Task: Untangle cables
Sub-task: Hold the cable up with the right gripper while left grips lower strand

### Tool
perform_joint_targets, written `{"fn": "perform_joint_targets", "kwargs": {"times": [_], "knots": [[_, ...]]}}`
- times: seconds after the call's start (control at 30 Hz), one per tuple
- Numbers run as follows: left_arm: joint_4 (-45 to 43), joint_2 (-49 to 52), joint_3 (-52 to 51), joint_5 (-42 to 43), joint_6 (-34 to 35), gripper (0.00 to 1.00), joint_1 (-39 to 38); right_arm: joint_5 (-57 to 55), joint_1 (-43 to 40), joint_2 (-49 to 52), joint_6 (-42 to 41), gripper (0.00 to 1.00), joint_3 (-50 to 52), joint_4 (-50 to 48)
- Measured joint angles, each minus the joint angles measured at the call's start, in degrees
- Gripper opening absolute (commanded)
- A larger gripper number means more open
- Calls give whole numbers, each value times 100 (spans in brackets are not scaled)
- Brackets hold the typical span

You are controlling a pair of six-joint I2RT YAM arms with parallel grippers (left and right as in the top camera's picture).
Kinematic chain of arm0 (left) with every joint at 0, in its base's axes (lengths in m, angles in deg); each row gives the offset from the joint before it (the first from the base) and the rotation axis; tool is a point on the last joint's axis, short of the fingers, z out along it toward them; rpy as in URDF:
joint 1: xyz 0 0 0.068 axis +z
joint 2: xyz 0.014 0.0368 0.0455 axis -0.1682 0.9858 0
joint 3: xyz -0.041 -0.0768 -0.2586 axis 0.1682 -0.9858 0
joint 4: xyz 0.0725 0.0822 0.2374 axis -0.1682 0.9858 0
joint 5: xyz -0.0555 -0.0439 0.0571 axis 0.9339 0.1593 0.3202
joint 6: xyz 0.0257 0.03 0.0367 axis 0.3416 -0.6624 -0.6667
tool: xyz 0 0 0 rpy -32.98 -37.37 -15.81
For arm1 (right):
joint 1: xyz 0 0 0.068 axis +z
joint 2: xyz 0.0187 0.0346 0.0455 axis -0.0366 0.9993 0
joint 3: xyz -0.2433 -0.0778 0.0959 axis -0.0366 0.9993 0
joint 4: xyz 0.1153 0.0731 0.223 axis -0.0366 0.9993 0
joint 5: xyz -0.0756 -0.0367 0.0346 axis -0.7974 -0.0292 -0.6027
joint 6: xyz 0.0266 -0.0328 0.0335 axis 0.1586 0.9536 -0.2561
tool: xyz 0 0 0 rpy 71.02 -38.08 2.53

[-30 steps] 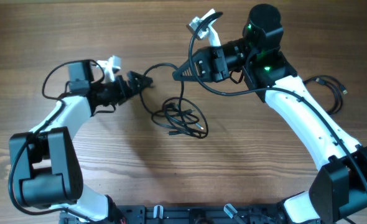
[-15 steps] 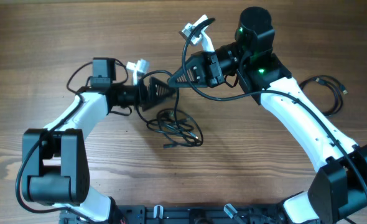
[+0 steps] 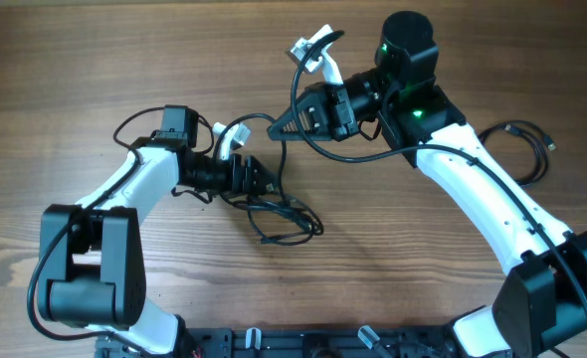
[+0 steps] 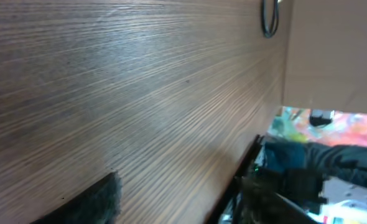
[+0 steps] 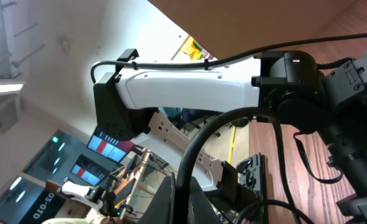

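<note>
pile: the tangled cables (image 3: 290,213) are lying loose on the tabletop (image 3: 393,278), pretty much mid-table between the two arms

lifted strand: one strand (image 3: 285,154) climbs out of the top of the pile and runs straight up to the right gripper's tip

right gripper: the right gripper (image 3: 282,121) is pinched together on that strand. The right wrist cam backs this up, with the black cord (image 5: 185,177) passing right between the two fingers and curving away above them

right arm: the right arm (image 3: 483,209) comes in from the front right corner. Its white link slants up toward the back of the table, then the wrist turns so the gripper points left, ending just behind the pile

left arm: the left arm (image 3: 139,184) comes in from the front left. Its white link angles up and to the right, and the wrist is tilted down and pointing right. The right wrist cam sees it side-on across the table (image 5: 190,93)

left gripper: the left gripper (image 3: 264,181) has its tip right at the left edge of the pile, but honestly I can't tell if it's touching a cord, though the fingers are apart. The left wrist cam shows mostly wood grain and two dark fingertips at the bottom

spare cable: a looped spare cable (image 3: 532,149) sits on the far right of the tabletop, beyond the right arm and well apart from the pile
</note>
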Motion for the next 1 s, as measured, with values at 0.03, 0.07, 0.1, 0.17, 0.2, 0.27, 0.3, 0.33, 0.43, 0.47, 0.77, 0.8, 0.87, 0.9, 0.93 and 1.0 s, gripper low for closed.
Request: {"fn": "perform_joint_targets", "kwargs": {"times": [0.03, 0.07, 0.1, 0.17, 0.2, 0.27, 0.3, 0.33, 0.43, 0.47, 0.77, 0.8, 0.87, 0.9, 0.93, 1.0], "knots": [[37, 0, 2, -35, -13, 47, 0, 0, 0, 0, 28, 4, 0, 22], [83, 0, 2, -57, -17, 46, 0, 0, 0, 0, 44, 4, 0, 39], [129, 0, 2, -74, -22, 43, 0, 0, 0, 0, 63, 4, 0, 44], [212, 0, 2, -98, -24, 51, 0, 0, 0, 0, 81, 4, 0, 44], [271, 0, 2, -105, -28, 55, 0, 0, 0, 0, 83, 4, 0, 46], [398, 0, 0, -116, -37, 65, 0, 0, 0, 4, 83, 4, 0, 50], [417, 0, 2, -114, -66, 71, 0, 0, 0, 4, 83, 4, 0, 59], [437, 0, 2, -107, -83, 75, 0, 0, 0, 7, 83, 4, 0, 59], [452, 0, 2, 28, -321, 83, 0, 0, 0, 26, 83, 4, 0, 87], [422, 0, 2, 136, -490, 83, 0, 0, 0, 39, 83, 4, 0, 105], [645, 0, 2, 625, -1051, 67, -15, 0, 0, 166, 83, 4, 0, 125], [833, 0, 2, 625, -1056, 64, -79, 0, 0, 166, 83, 4, 0, 125], [992, 0, 2, 625, -1080, 62, -214, 0, 0, 166, 83, 4, 0, 125], [1038, 0, 2, 625, -1099, 60, -308, 0, 0, 166, 83, 4, 0, 125], [1069, 0, 2, 623, -1099, 60, -391, 0, 0, 166, 83, 4, 0, 125], [1211, 0, 2, 619, -1115, 55, -533, 0, 0, 166, 83, 4, 0, 125]]}}
